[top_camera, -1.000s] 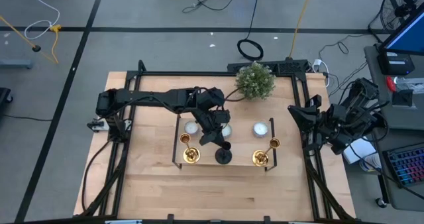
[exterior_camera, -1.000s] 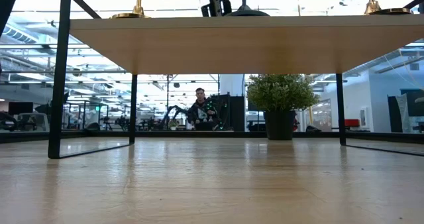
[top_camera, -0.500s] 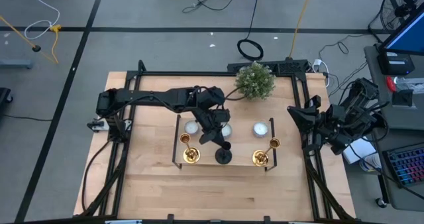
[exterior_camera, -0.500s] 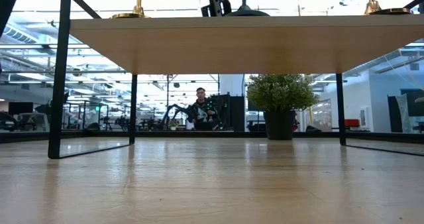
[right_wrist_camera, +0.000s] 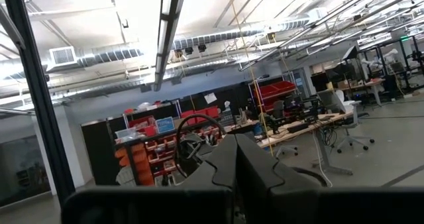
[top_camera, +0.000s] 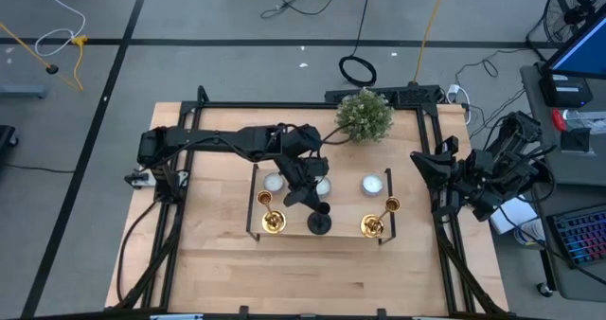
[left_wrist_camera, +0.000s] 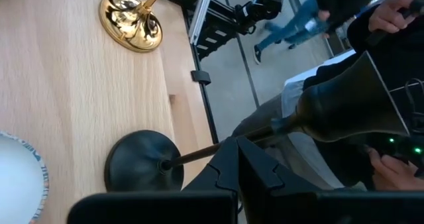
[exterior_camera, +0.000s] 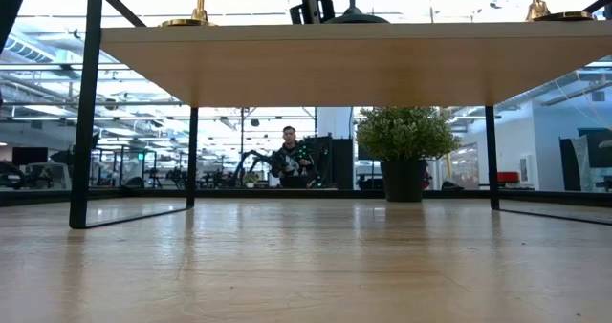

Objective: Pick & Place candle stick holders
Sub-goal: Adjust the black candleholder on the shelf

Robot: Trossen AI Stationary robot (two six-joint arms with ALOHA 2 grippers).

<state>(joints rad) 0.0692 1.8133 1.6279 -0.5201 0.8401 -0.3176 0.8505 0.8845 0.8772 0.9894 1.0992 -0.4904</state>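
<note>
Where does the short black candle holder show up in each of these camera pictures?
High view: the black candle holder stands mid-front on the wooden stand, between two gold candlesticks, with the left tool on its stem.
Low view: only its base shows, top centre, on the stand.
Left wrist view: base and stem at lower centre.
Right wrist view: not in it.
Shared landmark: the gold candlestick.

Left gripper [left_wrist_camera: 237, 159]: fingers pressed together, tips closed on the thin stem of the black candlestick.
Black candlestick [left_wrist_camera: 142, 166]: round base flat on the wooden stand [left_wrist_camera: 66, 91].
Gold candlestick [left_wrist_camera: 131, 22]: base on the same wood, well apart.
White candle [left_wrist_camera: 16, 184]: at the picture's edge.
</note>
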